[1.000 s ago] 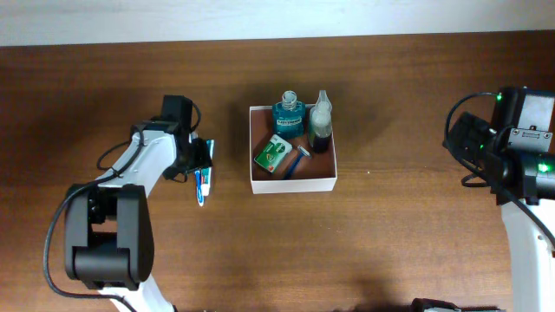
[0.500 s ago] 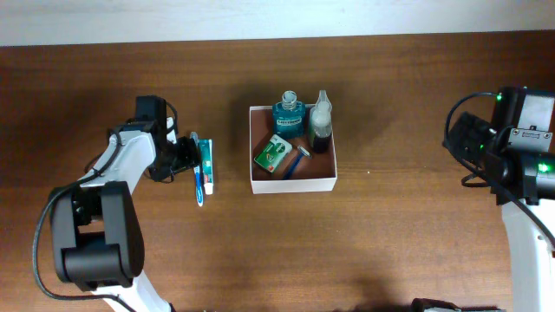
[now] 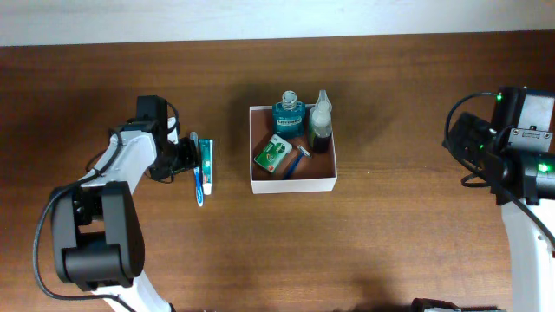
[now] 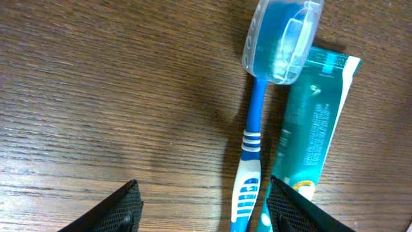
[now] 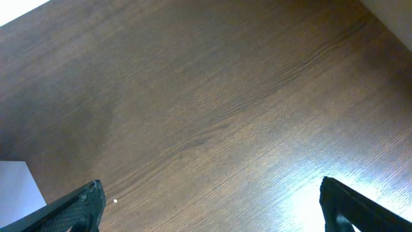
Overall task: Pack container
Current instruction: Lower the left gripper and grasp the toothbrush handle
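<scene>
While the container (image 3: 293,185) is set centrally on the tabletop (image 3: 399,251), judged light, stiff-walled and best gripped by a rim, the left fingers are held part open and the right fingers wide open, both empty.

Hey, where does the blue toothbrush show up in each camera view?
Overhead: toothbrush left of centre, lying left of the container.
Left wrist: toothbrush right of centre, running top to bottom, capped head at the top.
Right wrist: not in it.
Shared landmark: the toothpaste tube lying alongside it.
</scene>
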`<state>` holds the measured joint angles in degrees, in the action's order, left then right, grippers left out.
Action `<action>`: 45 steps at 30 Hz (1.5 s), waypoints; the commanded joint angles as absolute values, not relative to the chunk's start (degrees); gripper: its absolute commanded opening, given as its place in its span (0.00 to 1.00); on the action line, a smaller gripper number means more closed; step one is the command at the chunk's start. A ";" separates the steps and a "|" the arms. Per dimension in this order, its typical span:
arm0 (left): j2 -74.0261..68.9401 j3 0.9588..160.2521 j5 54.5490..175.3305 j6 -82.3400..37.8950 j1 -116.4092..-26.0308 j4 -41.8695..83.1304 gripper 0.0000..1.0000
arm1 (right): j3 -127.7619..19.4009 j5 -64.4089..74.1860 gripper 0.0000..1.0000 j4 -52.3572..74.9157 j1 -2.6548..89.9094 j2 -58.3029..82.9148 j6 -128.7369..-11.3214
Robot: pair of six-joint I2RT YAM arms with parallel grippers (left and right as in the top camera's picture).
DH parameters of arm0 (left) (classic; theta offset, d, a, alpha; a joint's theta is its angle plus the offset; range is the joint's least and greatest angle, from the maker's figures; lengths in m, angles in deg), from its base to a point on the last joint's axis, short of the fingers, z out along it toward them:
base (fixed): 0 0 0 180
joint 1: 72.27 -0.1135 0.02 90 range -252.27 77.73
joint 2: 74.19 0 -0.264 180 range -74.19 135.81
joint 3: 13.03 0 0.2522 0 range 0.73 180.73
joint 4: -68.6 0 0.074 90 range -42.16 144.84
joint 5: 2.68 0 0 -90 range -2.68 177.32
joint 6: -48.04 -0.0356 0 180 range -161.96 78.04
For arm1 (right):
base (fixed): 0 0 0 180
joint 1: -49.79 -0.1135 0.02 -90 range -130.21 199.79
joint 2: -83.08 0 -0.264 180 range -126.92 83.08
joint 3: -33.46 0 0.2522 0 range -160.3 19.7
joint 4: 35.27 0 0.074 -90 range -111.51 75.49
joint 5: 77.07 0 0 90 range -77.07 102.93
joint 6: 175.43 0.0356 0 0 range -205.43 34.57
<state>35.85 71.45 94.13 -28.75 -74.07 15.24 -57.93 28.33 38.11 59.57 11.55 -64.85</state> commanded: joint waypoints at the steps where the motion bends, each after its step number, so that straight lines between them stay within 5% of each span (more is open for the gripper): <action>1: 35.41 71.14 91.82 -30.10 -72.37 15.37 0.63 | -58.43 28.59 0.99 37.89 59.94 11.55 -64.83; 10: 35.46 71.14 83.14 -28.99 -65.55 15.72 0.64 | -58.43 28.57 0.99 37.89 59.94 11.55 -64.83; 29: 35.74 67.51 82.98 -24.68 -65.99 20.20 0.63 | -58.43 28.57 0.99 37.89 59.94 11.55 -64.83; 36: 35.74 64.30 83.01 -22.91 -66.05 22.89 0.55 | -58.43 28.57 0.99 37.89 59.94 11.55 -64.83; 39: 35.72 64.30 82.98 -22.91 -66.05 22.94 0.44 | -58.43 28.59 0.99 37.89 59.94 11.55 -64.83; 43: 35.72 64.30 82.98 -22.91 -66.03 22.96 0.16 | -58.43 28.57 0.99 37.89 59.94 11.55 -64.83; 45: 35.72 64.30 82.98 -22.91 -66.05 23.07 0.16 | -58.43 28.59 0.99 37.89 59.94 11.55 -64.83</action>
